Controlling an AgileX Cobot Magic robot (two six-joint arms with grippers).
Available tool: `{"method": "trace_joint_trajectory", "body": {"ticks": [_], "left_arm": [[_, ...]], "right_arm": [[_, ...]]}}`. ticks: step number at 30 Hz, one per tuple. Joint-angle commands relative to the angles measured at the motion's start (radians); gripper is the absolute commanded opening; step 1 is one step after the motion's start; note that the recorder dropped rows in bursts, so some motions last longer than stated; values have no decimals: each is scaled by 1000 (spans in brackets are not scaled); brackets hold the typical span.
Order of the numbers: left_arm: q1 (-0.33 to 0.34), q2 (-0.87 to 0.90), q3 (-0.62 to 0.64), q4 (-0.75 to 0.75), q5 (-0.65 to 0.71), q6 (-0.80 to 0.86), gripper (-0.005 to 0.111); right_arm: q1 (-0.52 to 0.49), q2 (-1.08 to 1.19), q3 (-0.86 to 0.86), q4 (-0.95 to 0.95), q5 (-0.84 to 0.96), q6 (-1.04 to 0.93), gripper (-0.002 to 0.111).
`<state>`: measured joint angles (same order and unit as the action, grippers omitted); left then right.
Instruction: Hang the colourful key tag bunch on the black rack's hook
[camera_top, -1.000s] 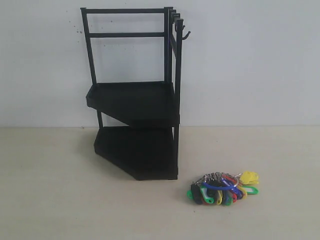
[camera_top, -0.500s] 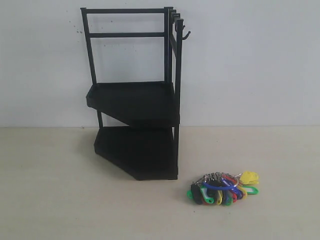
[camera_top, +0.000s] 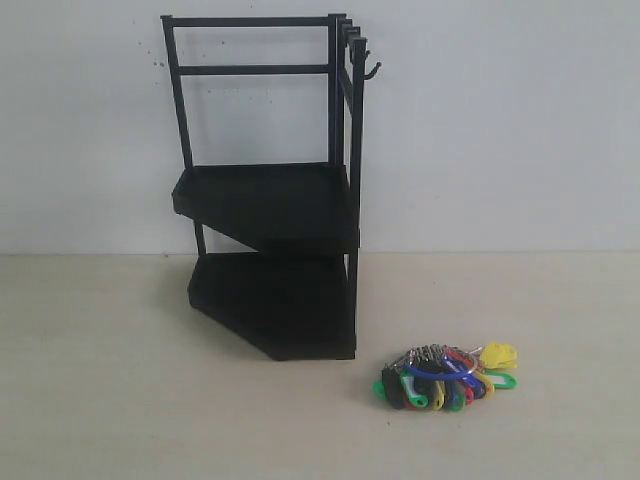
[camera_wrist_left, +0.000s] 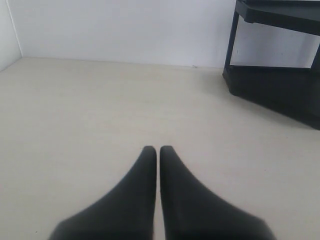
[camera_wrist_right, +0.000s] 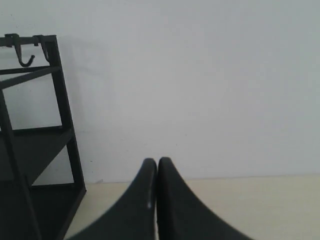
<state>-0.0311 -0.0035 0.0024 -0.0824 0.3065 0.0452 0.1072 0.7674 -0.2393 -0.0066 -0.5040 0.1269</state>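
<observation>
The colourful key tag bunch (camera_top: 446, 378) lies on the table, just right of the black rack's (camera_top: 268, 190) base in the exterior view. The hook (camera_top: 372, 68) juts from the rack's upper right post; it also shows in the right wrist view as the hook (camera_wrist_right: 25, 60). No arm appears in the exterior view. My left gripper (camera_wrist_left: 158, 149) is shut and empty over bare table, the rack (camera_wrist_left: 280, 85) off to one side. My right gripper (camera_wrist_right: 157, 161) is shut and empty, facing the wall beside the rack (camera_wrist_right: 35, 150). The key tags are out of both wrist views.
A pale wall (camera_top: 500, 130) stands right behind the rack. The beige table (camera_top: 100, 380) stretches on both sides of the rack.
</observation>
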Motion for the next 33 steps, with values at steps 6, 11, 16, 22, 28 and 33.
{"method": "trace_joint_trajectory", "body": {"ticks": [6,11,16,22,28,33], "left_arm": [[3,4,-2,2,1,0,4],[3,4,-2,2,1,0,4],[3,4,-2,2,1,0,4],[3,4,-2,2,1,0,4],[3,4,-2,2,1,0,4],[3,4,-2,2,1,0,4]], "right_arm": [[-7,386,-202,-123,-46,80,0],[22,514,-424,-542,230,155,0],[102,603,-658,-761,577,95,0],[194,749,-866,-756,932,-260,0],[227,908,-1031,-420,1311,-932,0],[230,1005,-1100,-175,1465,-1253,0]]}}
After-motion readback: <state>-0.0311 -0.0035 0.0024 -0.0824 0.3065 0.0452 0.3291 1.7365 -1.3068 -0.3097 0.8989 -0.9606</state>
